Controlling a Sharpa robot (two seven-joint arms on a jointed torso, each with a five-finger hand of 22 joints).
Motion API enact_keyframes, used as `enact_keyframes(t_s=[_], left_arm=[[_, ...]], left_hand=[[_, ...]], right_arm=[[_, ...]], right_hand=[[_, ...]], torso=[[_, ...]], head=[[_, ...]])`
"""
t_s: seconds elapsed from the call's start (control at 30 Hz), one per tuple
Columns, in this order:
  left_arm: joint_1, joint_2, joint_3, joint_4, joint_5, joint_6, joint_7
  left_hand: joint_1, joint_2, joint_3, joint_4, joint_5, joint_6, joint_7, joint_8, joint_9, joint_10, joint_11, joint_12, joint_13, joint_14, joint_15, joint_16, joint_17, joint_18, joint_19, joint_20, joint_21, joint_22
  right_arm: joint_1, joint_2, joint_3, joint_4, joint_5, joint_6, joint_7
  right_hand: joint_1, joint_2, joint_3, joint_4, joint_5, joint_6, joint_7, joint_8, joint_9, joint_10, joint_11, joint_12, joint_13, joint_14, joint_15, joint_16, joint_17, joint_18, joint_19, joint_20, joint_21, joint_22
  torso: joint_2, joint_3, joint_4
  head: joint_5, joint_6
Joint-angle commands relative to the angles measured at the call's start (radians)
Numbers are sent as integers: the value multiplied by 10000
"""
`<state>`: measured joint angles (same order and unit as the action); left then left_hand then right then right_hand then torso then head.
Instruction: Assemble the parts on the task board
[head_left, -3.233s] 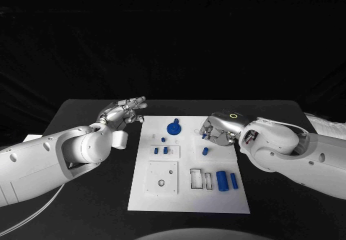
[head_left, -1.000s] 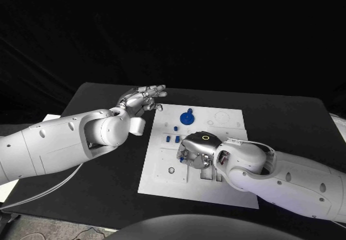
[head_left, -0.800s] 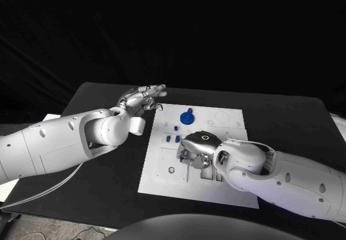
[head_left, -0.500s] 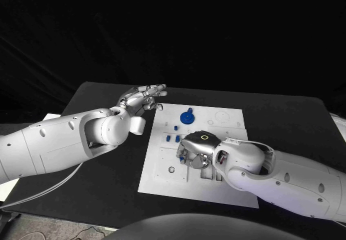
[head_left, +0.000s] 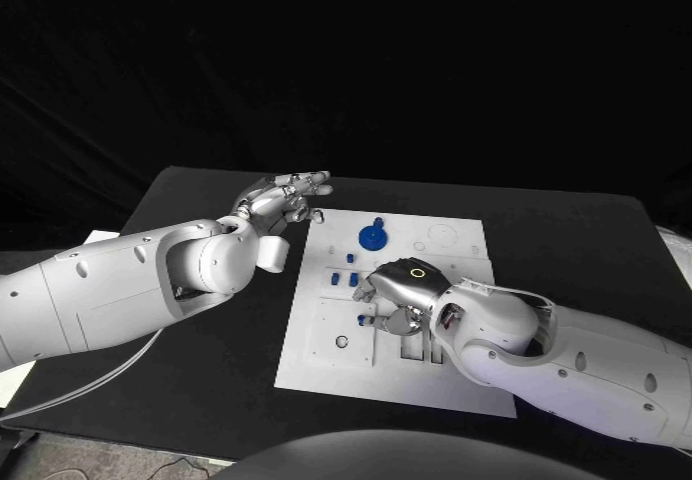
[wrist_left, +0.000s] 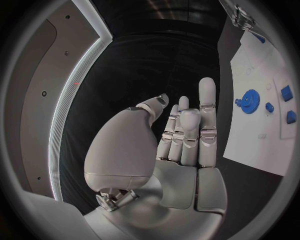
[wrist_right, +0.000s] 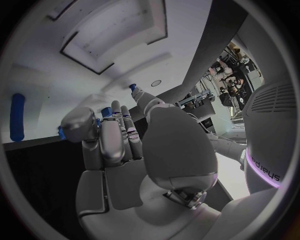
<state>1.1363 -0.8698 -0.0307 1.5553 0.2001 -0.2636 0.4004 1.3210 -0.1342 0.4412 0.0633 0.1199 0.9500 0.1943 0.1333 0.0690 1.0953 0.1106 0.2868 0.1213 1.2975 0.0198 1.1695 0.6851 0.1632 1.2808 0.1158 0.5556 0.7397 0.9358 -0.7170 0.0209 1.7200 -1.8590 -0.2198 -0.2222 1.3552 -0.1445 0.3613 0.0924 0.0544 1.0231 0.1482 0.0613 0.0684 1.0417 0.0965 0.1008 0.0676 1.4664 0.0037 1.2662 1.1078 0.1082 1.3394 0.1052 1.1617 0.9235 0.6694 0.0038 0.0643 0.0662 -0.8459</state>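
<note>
Both my hands at the task board on the black surface.
My left hand hovers off the board's far left corner, fingers straight and close together, holding nothing. My right hand is over the board's middle, fingers curled down; whether they grip a part I cannot tell. A blue gear sits at the far end, small blue parts between it and my right hand, and a tiny blue peg just beside my right fingers.
</note>
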Motion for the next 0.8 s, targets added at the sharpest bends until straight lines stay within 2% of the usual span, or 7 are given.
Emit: enact_keyframes(t_s=[0.03,0.2,0.27,0.4,0.53,0.6,0.8], left_arm=[[6,6,6,-7,-69,146,31],[6,4,6,-29,-70,78,43],[6,2,6,-25,-71,73,44],[6,-11,6,-9,-71,65,51],[6,-23,6,3,-71,63,56],[6,-21,6,0,-71,67,57],[5,-20,6,-2,-71,84,66]], left_hand=[[-33,-53,-43,-1,22,-69,-29,57,-12,-92,-12,32,11,-78,5,-40,-12,178,-64,-1,-31,-11],[-30,-32,-40,1,25,-68,-30,65,-10,-96,-13,50,15,-73,4,-27,7,179,-65,1,-31,-15],[-30,-32,-40,1,25,-68,-30,65,-10,-96,-13,50,15,-73,4,-27,7,179,-65,1,-31,-15],[-28,-28,-39,0,25,-68,-30,67,-10,-97,-14,55,16,-73,4,-26,6,179,-65,1,-31,-15],[-25,-24,-39,-1,26,-67,-31,70,-9,-98,-15,60,17,-73,4,-25,5,180,-65,1,-31,-16],[-25,-24,-39,-1,26,-67,-31,70,-9,-98,-15,60,17,-73,4,-25,5,180,-65,1,-31,-16],[-25,-24,-39,-1,26,-67,-31,70,-9,-98,-15,60,17,-73,4,-25,5,180,-65,1,-31,-16]], right_arm=[[-9,-184,15,194,-238,-948,-130],[21,-800,128,764,-147,-979,-296],[86,-1082,188,986,-20,-836,-405],[420,-1750,268,1273,231,-479,-583],[723,-2315,296,1272,272,-92,-739],[787,-2462,301,1218,262,73,-777],[820,-2677,307,999,83,479,-807]], right_hand=[[122,5,-48,1,64,102,-7,70,16,79,-28,101,14,187,-10,-57,-22,174,78,-56,-30,9],[129,50,-35,37,69,309,-26,98,35,311,-75,349,15,222,-48,-39,-11,146,204,-86,27,107],[114,41,-40,52,63,339,-39,95,35,381,-90,401,16,242,-62,0,39,129,247,-85,73,175],[77,-109,-133,59,36,307,-86,44,15,338,-111,410,-21,243,-78,-33,-23,133,269,-78,40,125],[57,-308,-433,119,0,112,-186,1,-22,-77,-58,250,-54,240,-42,-75,-97,152,262,-55,-81,-33],[99,-351,-606,164,-11,36,-275,3,-25,-226,-22,196,-50,241,-15,-80,-113,155,267,-33,-118,-75],[300,-331,-753,162,1,54,-315,25,-11,-265,-9,207,-38,262,2,-34,-68,180,262,-7,-222,-225]], torso=[[-5,0,-4],[2,0,-21],[0,-7,-19],[-10,-9,-46],[-24,-32,-63],[-31,-35,-70],[-24,-21,-72]], head=[[-43,35],[-100,107],[-179,150],[-253,206],[-322,261],[-335,270],[-320,330]])
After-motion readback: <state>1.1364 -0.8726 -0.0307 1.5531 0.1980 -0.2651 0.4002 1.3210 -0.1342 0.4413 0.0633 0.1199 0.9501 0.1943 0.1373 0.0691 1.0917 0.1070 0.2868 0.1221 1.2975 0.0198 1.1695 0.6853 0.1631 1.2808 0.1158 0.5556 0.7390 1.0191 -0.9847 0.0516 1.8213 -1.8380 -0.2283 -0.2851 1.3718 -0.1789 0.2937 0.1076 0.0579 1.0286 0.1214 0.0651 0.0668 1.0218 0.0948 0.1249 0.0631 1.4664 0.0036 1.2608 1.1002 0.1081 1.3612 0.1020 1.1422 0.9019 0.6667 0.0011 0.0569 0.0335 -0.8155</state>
